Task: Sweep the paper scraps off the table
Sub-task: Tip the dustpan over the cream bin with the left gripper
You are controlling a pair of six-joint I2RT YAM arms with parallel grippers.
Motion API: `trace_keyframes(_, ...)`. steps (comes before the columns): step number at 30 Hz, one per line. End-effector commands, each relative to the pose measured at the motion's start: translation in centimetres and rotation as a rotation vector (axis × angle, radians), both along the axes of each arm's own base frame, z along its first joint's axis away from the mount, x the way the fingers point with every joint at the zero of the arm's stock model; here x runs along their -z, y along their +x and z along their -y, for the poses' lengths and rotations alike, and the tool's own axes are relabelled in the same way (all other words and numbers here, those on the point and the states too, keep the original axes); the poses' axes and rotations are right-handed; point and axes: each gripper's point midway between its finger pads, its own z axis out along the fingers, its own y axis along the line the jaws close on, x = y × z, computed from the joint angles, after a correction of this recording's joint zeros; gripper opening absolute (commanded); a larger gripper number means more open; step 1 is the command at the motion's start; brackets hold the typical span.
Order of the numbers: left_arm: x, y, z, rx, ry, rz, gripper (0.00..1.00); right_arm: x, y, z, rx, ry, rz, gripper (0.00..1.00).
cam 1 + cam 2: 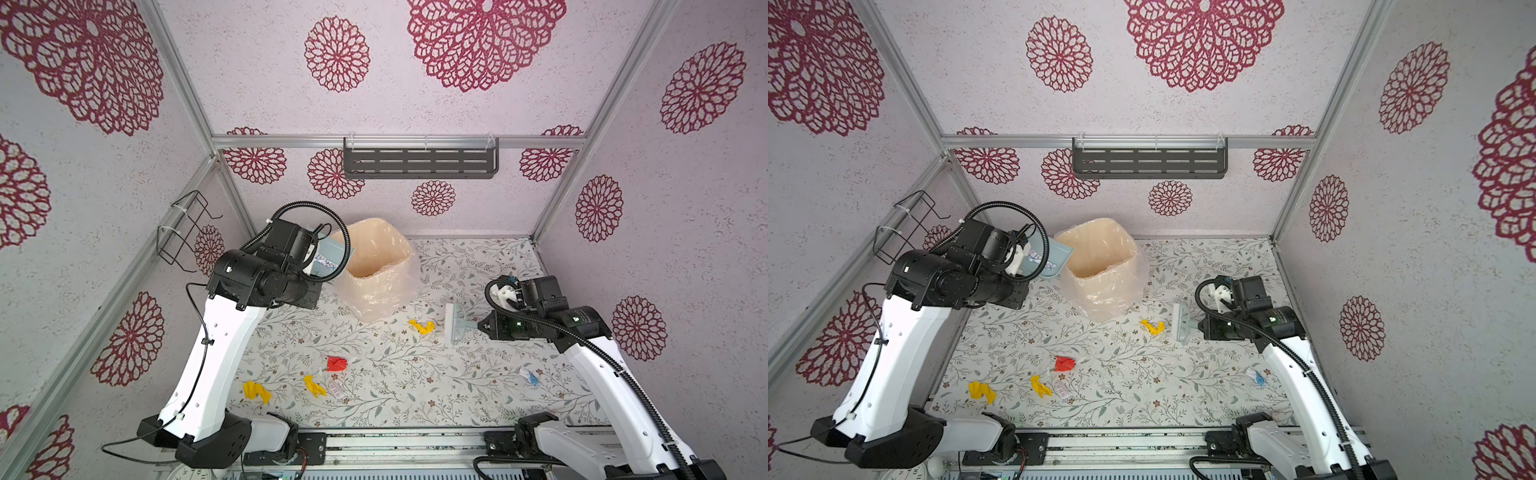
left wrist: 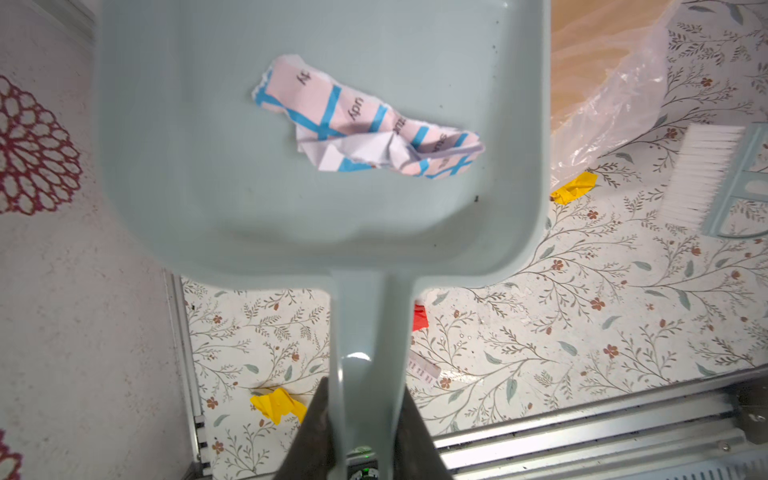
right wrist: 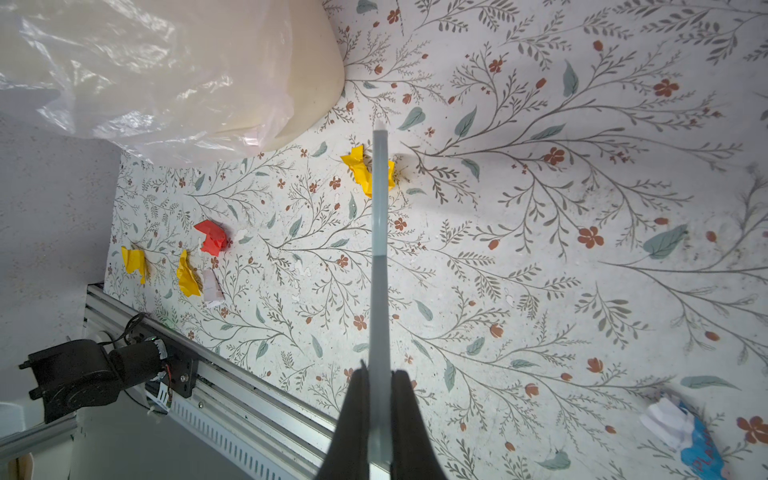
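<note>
Left end effector point(image 2: 362, 392) is clenched on the handle of the dustpan point(image 2: 208, 187), holding it raised off the bench point(image 1: 457, 395) and close beside the bin point(image 1: 374, 299). The pan sits about level, which is likely why the printed scrap point(image 2: 365, 129) lies loose in the middle of it rather than sliding out. Its open end appears to face the bin's lined mouth, so this looks like the pause before tipping, and a tilt should drop the scrap in. Right end effector point(image 3: 380, 372) is clamped on the thin handle of the brush point(image 1: 455, 326), holding it low over the bench with the bristles turned toward a yellow scrap point(image 1: 422, 326) just beside them. It seems to be parked at the next piece to sweep, though whether the bristles touch the bench I cannot tell. Most scraps lie on the bench. A red scrap point(image 1: 336, 363), two further yellow scraps point(image 1: 256, 391) point(image 1: 313, 385) and a white scrap point(image 1: 336, 388) cluster toward the front. A white-and-blue scrap point(image 1: 528, 375) sits well apart from them, near the right arm. By that count the job is only begun.
</note>
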Motion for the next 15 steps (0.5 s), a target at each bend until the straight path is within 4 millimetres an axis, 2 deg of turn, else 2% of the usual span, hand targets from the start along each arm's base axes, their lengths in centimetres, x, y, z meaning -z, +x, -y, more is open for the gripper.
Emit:
trace_keyframes(1,-0.9,2.1,-0.6,0.031,0.083,0.051,0.00,-1.7,-0.2,-0.1,-0.023,0.018,0.039,0.00)
trace_keyframes(15,0.8,7.6,-0.5,0.101,0.282,0.021,0.00,-1.8,0.3,-0.1,-0.025,0.026,0.021,0.00)
